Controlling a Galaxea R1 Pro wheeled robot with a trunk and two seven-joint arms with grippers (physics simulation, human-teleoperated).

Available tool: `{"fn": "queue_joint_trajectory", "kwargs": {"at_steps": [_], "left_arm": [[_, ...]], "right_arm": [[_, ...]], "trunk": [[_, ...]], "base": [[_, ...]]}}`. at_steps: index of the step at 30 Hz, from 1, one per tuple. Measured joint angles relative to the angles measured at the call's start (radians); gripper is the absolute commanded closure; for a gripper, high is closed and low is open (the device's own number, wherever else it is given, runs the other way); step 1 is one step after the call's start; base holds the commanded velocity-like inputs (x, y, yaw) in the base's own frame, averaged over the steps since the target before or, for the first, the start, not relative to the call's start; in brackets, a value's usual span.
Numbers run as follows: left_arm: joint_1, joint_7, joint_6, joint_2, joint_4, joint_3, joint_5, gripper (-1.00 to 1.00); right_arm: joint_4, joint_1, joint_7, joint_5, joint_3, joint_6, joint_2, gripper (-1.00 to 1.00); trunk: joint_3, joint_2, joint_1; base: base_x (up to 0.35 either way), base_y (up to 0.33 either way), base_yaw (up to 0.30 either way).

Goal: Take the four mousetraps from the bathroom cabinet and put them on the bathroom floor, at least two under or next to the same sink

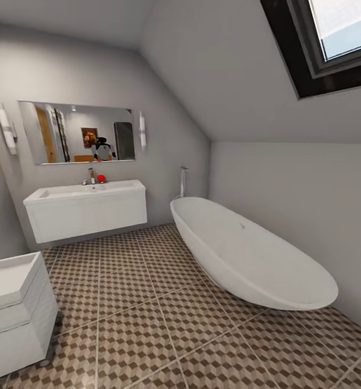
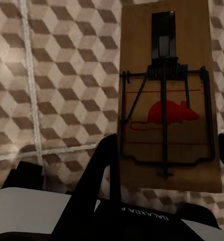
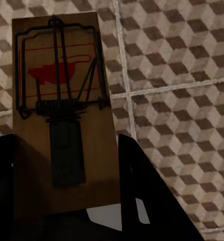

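My left tool (image 2: 164,165) is clamped on a mousetrap (image 2: 167,100): brown wooden board w/ dark wire bar, spring coil and a red mouse print, held up above the bathroom floor (image 2: 57,80), one finger (image 2: 99,175) along the board's side, the other just at the frame edge. My right tool (image 3: 67,170) is clamped on a second mousetrap (image 3: 62,85), same kind, its lower end sunk between my two dark fingers (image 3: 137,181), cube-pattern tiles and pale grout lines behind it. Can't judge how high either board hangs over the tiles, prob. well clear.

Head view: bathroom floor (image 1: 164,324) w/ brown, beige and white cube tiles runs fwd to the bathroom sink (image 1: 86,192), a wide white basin w/ chrome tap (image 1: 92,176) on a white wall-hung unit (image 1: 88,216), mirror (image 1: 77,132) above it, small red thing (image 1: 101,178) beside the tap. White oval bathtub (image 1: 250,254) stands to the right under the sloped ceiling w/ a skylight (image 1: 336,32). A second white unit (image 1: 15,313) sits near-left
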Motion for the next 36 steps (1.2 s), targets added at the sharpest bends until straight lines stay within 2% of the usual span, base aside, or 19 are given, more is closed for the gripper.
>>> {"fn": "queue_joint_trajectory", "kwargs": {"at_steps": [22,36], "left_arm": [[0.000,0.000,0.000,0.000,0.000,-0.001,0.000,1.00],[0.001,0.000,0.000,0.000,0.000,-0.001,0.000,1.00]], "right_arm": [[0.000,0.000,0.000,0.000,0.001,0.000,0.000,1.00],[0.000,0.000,0.000,0.000,0.000,-0.002,0.000,1.00]], "trunk": [[0.000,0.000,0.000],[0.000,0.000,0.000]], "base": [[0.323,0.000,0.271],[0.323,0.000,0.044]]}}
